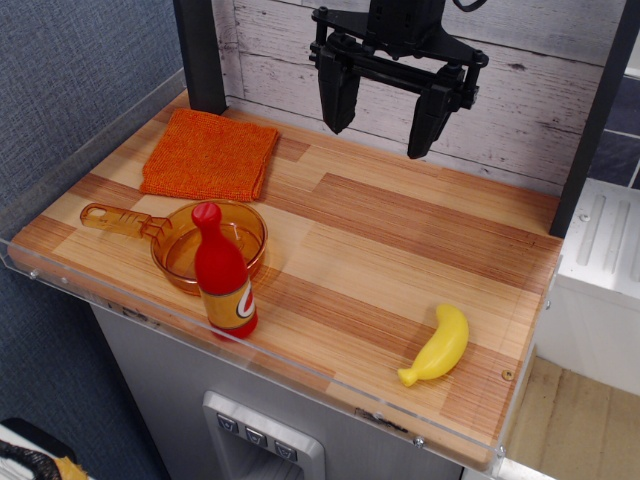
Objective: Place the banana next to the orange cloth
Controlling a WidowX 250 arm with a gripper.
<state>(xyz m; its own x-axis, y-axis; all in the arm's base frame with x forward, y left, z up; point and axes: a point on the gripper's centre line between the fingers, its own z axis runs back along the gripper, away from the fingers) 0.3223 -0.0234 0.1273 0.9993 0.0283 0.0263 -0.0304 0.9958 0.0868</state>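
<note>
My black end effector [383, 115] hangs above the back of the striped wooden worktop [400, 240], its two fingers spread wide and grasping nothing. The small curved yellow plastic banana [438, 346] lies near the front right corner, well apart from the square bright orange woven cloth [211, 153] at back left. A translucent amber pan [200, 240] sits before the cloth, with a red bottle [224, 274] upright at its front rim.

- The gripper [382, 120] hangs with jaws spread above the back of the bench [400, 250], with nothing beneath it.
- The wide middle strip of the bench lies bare, from the orange cloth [210, 155] to the banana [438, 347].
- The pan [205, 245] and red bottle [224, 275] crowd the front left.
- A dark post [200, 55] stands behind the cloth.
</note>
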